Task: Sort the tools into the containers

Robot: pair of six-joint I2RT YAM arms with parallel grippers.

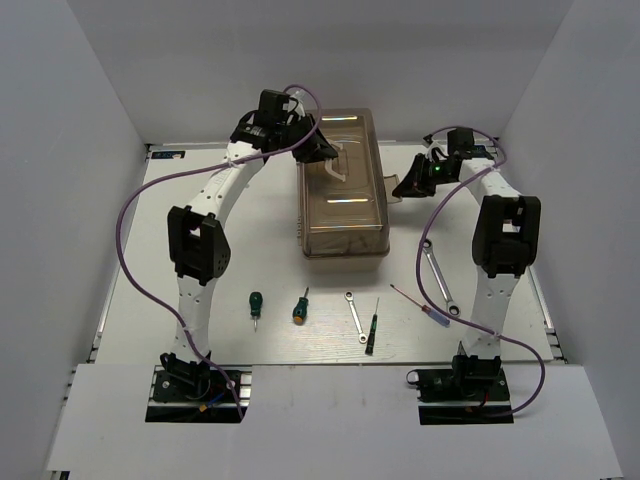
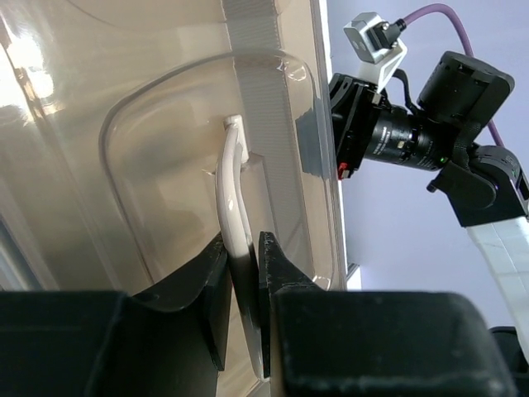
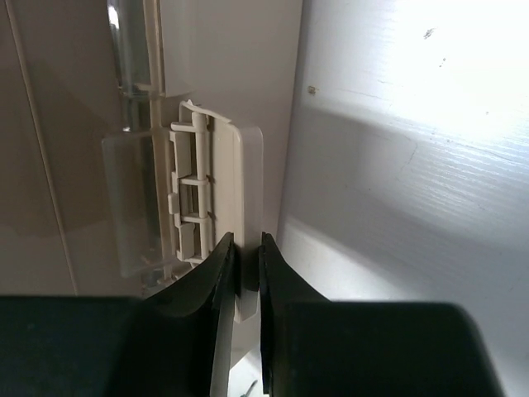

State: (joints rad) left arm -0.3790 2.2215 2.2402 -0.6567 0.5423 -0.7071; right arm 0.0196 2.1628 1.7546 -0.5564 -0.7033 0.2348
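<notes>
Toolbox (image 1: 345,215) sits mid-table toward the back wall, with its brown translucent lid on.

Top view:
- The left gripper (image 1: 328,158) is on the lid top at the handle. The right gripper (image 1: 402,190) is against the box's right side.
- The left arm reaches up and bends right over the box. The right arm arcs up and hooks left.
- Neither jaw gap is readable from here.
- Six tools lie loose near the front edge, well apart from both grippers:
  - green screwdriver (image 1: 257,303)
  - second green screwdriver (image 1: 301,306)
  - small wrench (image 1: 355,317)
  - black precision screwdriver (image 1: 372,328)
  - red precision screwdriver (image 1: 420,303)
  - large wrench (image 1: 438,278)

Left wrist:
- The jaws are pinched on the curved white handle (image 2: 232,178), which runs down the lid (image 2: 165,99) and in between the fingers (image 2: 207,285).
- The handle's lower end is visible between the fingers.
- The right arm's wrist camera (image 2: 405,136) shows beyond the lid edge.

Right wrist:
- The jaws are closed on the beige latch (image 3: 235,165), clamping its lower edge.
- The latch sits on the box's side, with the white table (image 3: 397,182) to its right.
- The latch's bottom is visible between the fingers (image 3: 281,285).
</notes>
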